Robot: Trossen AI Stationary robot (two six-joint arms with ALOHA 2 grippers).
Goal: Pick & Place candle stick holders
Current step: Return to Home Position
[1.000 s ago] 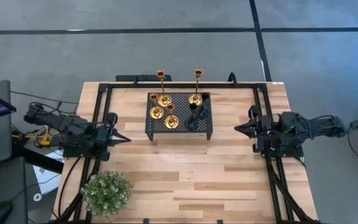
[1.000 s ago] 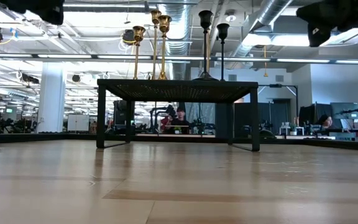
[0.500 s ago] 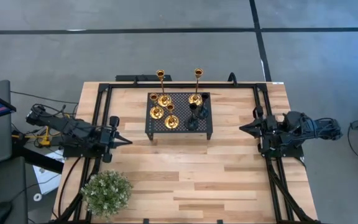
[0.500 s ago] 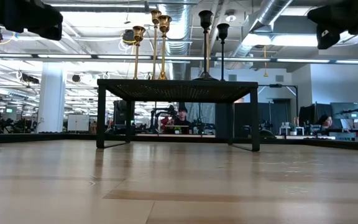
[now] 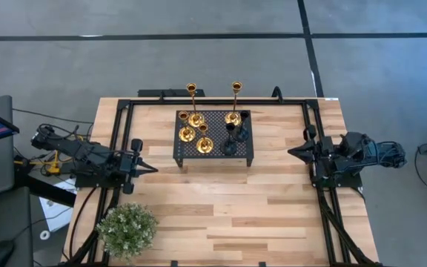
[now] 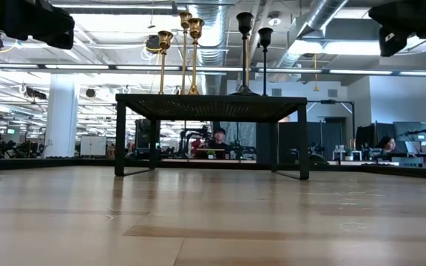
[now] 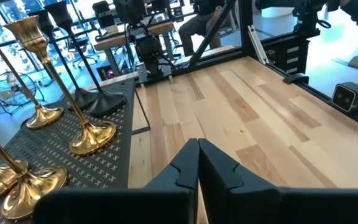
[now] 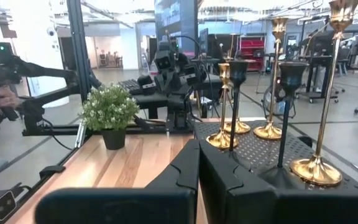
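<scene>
The left gripper (image 5: 150, 167) at the table's (image 5: 221, 211) left edge and the right gripper (image 5: 290, 153) at its right edge are both empty, with fingers pressed fully together.

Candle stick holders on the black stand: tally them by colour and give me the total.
Gold candle stick holders: 4
Black candle stick holders: 2
Total: 6, all standing on the black perforated stand.
</scene>
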